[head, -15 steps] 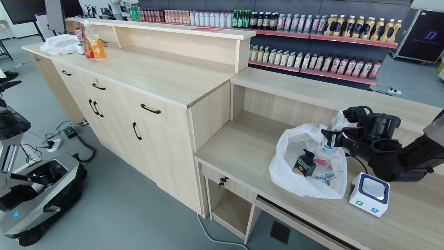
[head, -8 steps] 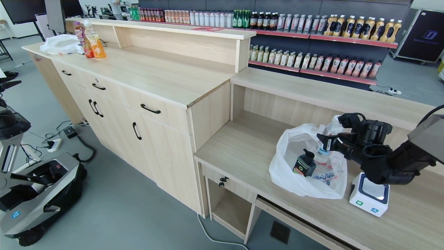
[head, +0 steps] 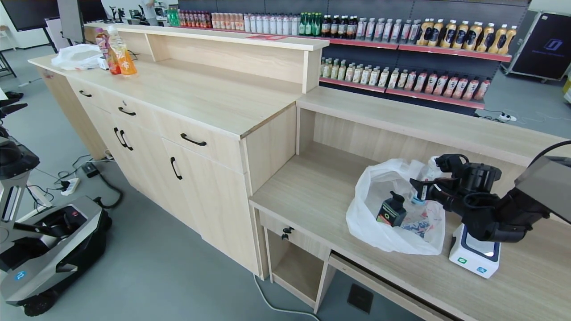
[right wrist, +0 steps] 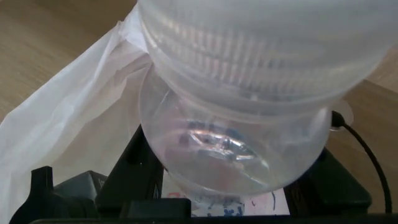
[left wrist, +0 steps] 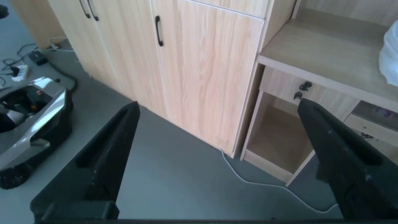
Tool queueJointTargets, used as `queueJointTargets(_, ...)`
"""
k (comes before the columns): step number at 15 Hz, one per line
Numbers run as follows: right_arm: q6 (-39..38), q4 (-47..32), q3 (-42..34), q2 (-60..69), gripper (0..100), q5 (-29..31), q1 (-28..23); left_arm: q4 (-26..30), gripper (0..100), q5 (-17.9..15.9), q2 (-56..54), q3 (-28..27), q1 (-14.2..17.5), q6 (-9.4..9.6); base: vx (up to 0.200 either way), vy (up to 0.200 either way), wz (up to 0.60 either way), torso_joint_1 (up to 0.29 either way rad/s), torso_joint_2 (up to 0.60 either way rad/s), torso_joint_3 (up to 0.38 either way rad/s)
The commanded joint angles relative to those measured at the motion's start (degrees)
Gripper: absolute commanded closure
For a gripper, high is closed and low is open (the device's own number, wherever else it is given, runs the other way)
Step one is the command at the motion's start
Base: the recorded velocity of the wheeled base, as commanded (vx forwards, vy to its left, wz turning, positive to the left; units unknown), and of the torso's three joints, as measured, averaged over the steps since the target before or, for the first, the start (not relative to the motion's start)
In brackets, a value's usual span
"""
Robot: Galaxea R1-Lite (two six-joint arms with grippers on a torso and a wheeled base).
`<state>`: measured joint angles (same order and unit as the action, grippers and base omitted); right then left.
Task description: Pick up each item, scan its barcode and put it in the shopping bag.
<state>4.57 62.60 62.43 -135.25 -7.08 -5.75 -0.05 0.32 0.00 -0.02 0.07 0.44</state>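
The right gripper is clamped across a clear ribbed plastic bottle, holding it in the air above the mouth of the crumpled white plastic shopping bag, which sits open on the lower light wooden counter. In the head view the bottle's long axis runs steeply, with what looks like a blue cap at its lower end pointing down into the bag and the wider body rising above the fingers. Which end faces the wrist camera cannot be told for sure. The opening lies directly under the bottle and a little toward the robot's left, so the drop looks to depend on the bottle's low end being inside the rim, not over the bag's far edge. 1 item already lies in the bag, a dark bottle with a black pump top and a green-and-orange label, close to where the clear bottle would land. The white box scanner with a dark-framed window stands just beside the bag, under the right forearm. The left gripper hangs with its 2 dark fingers spread and nothing between them, over the grey floor in front of the cabinet and well apart from the bag. The right arm is plainly the nearer one.
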Motion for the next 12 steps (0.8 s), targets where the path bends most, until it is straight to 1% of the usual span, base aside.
queueJointTargets(1, 0.17, 0.51, 0.85, -2.03, 100, -1.27, -0.13, -0.04, 0, 0.03, 0.00, -0.06, 0.01, 0.00, 0.000, 0.000, 0.00, 0.000, 0.00, 0.000)
queueJointTargets(6, 2.99, 1.39, 0.68, -4.14, 100, -3.64, -0.75, -0.04, 0, 0.03, 0.00, 0.02, 0.01, 0.00, 0.000, 0.000, 0.00, 0.000, 0.00, 0.000)
queueJointTargets(12, 3.16, 2.26, -0.11, -5.28, 100, -3.73, -0.84, -0.04, 0, 0.03, 0.00, 0.02, 0.01, 0.00, 0.000, 0.000, 0.00, 0.000, 0.00, 0.000)
